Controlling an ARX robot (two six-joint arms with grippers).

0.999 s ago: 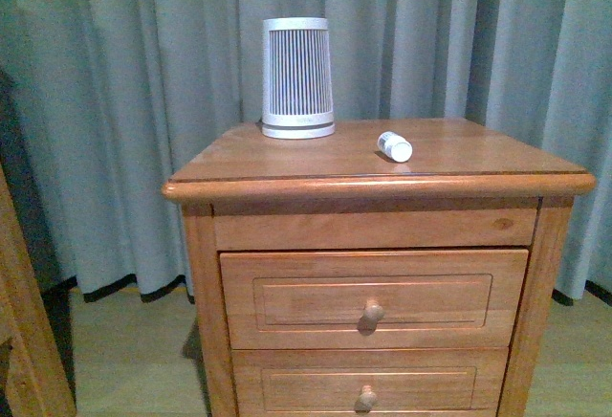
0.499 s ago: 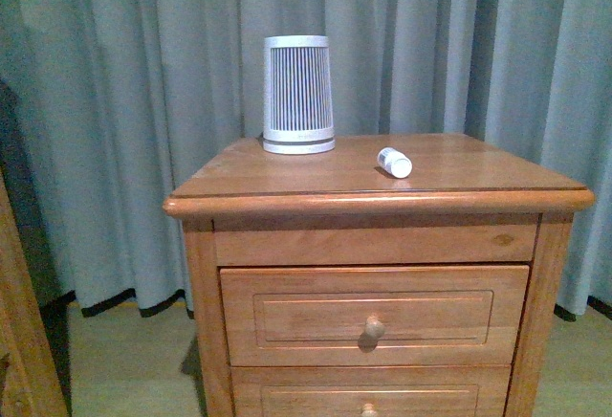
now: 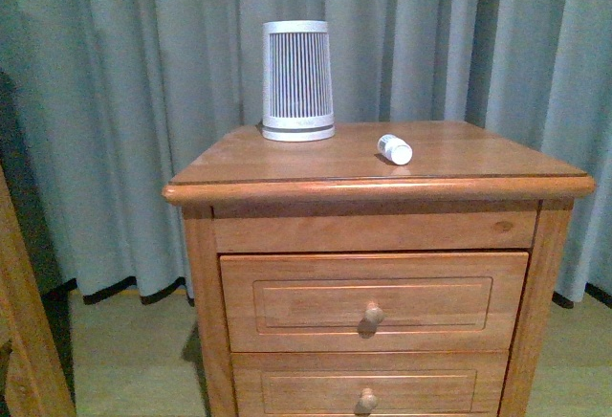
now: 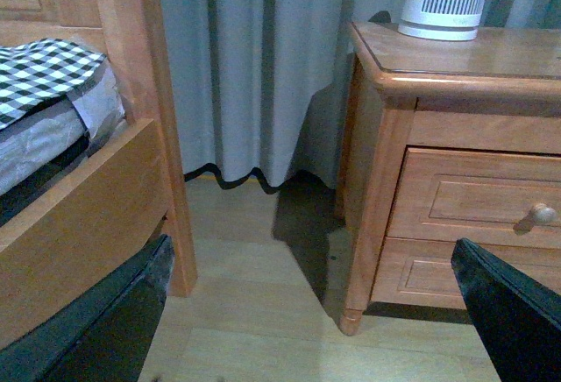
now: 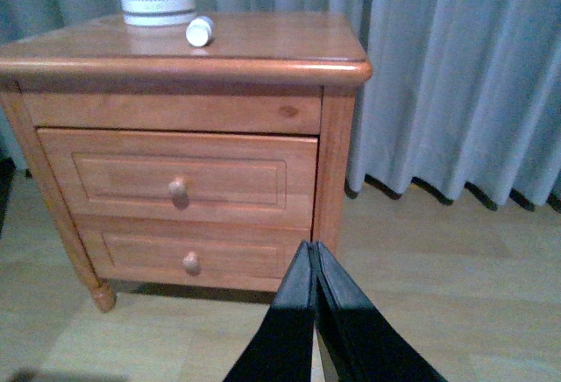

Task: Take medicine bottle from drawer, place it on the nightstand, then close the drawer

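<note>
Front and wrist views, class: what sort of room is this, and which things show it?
Most likely a bedroom: a nightstand with two drawers, a bed with checked bedding beside it, and floor-length curtains behind.

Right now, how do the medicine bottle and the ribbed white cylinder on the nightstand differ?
The medicine bottle is tiny; the ribbed cylinder is far larger. The bottle lies on its side, while the cylinder stands upright. The bottle's body looks smooth and plain, whereas the cylinder has dark vertical slats and tapers. The bottle sits nearer the front edge, and the cylinder sits further back. Both are white and rest on the nightstand top.
</note>
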